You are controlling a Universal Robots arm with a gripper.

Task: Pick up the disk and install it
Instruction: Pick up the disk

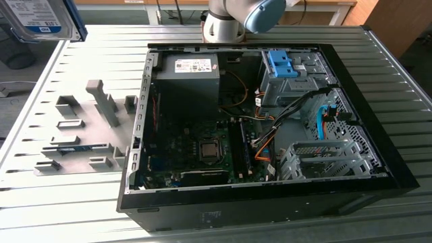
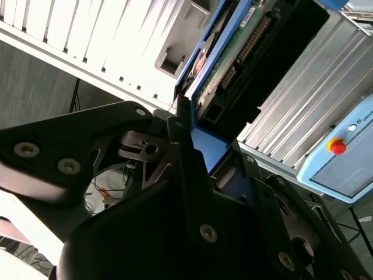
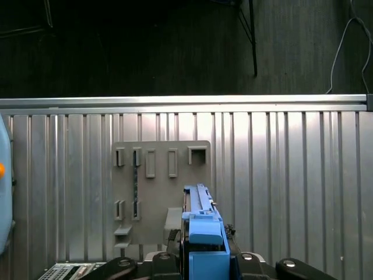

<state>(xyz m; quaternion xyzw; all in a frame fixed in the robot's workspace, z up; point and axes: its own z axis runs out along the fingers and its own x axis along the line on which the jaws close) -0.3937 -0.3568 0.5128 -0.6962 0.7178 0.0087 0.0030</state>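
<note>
The disk, a silver drive with a white-and-blue label in a blue caddy, hangs high at the exterior view's far upper left, above the table's corner and well away from the computer case. In the second wrist view my gripper is shut on the disk, its dark fingers clamping the blue frame, with the drive's green circuit board side showing. The first wrist view shows the blue caddy's edge standing up from the gripper over the grey fixture plate.
The open computer case lies on the ribbed metal table. Inside it are a drive cage with a bare blue bracket, a power-supply box and a second metal cage. A grey fixture plate lies beside the case.
</note>
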